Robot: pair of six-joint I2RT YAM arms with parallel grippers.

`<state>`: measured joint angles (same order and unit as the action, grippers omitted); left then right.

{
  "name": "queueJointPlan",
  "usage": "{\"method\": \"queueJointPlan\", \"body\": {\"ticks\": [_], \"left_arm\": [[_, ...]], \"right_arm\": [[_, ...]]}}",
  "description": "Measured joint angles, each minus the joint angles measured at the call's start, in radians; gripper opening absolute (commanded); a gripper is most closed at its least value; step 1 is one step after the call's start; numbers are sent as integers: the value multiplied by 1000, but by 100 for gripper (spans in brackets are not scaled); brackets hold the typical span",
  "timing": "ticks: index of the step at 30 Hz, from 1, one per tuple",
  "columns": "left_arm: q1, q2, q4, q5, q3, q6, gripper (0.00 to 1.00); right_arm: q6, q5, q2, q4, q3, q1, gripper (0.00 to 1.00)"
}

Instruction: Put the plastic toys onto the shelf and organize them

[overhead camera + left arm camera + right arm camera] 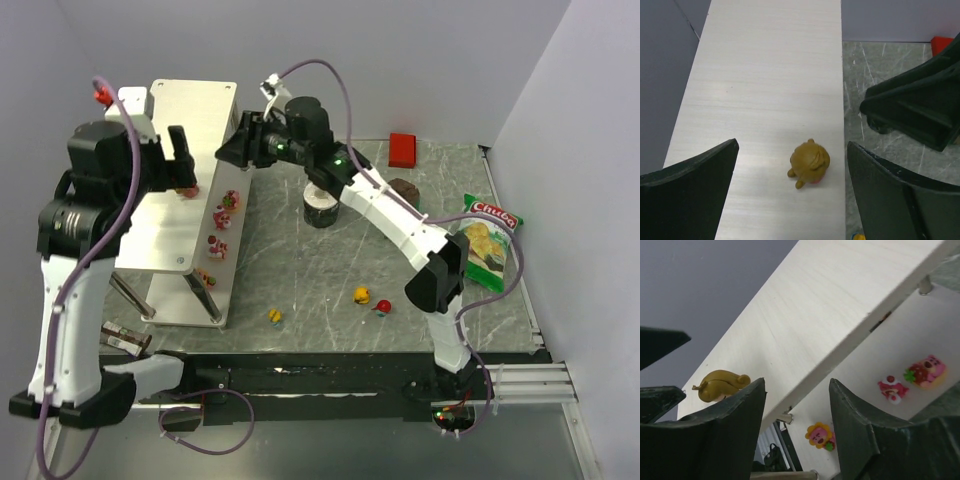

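1. left gripper hangs wide open over the top of the shelf, gripping nothing. the mustard toy sits on the top right between its fingers, touching neither, nearer the finger on the shelf-edge side.
2. first worry: if this gripper lifts off at a slant, that nearer finger could clip the toy. the toy is close to the edge, so one nudge could likely roll it off onto the table.
3. right gripper has its jaws apart and empty, just off that same shelf edge, with the mustard toy out beyond its left finger.
4. second worry: the two grippers are very near each other. from the left wrist, the right one looms just past the left's edge-side finger, so if both move at once they could knock together and jar the shelf.
5. past the right gripper, on the lower tier, stand two pink toys and a flower toy. a low pull-out could sweep them over.
6. three loose toys lie on the table well behind the right gripper, toward the arm bases. they look small and rounded, so an off-centre pinch might squirt one away.
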<state>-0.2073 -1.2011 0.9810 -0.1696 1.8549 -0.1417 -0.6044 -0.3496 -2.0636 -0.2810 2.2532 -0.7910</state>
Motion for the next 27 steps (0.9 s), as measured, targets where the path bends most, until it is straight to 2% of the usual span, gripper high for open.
{"method": "queueJointPlan", "body": {"ticks": [7,10,11,13,14,17,27], "left_arm": [[0,192,-126,46,-196,-9,90],[0,230,-172,80,-233,-6,86],[0,233,-177,88,-234,-3,81],[-1,227,-188,100,-227,6,78],[-1,215,-186,105,-218,11,72],[-2,156,-179,121,-175,31,67],[-2,38,-106,146,-160,58,71]], "right_arm": [[51,5,130,-84,-51,57,65],[65,-15,215,-88,-122,82,65],[68,-25,245,-90,-149,90,65],[75,-46,297,-84,-201,105,65],[76,-56,318,-86,-223,110,65],[79,-71,365,-84,-282,126,65],[72,-87,409,-98,-441,161,65]]}}
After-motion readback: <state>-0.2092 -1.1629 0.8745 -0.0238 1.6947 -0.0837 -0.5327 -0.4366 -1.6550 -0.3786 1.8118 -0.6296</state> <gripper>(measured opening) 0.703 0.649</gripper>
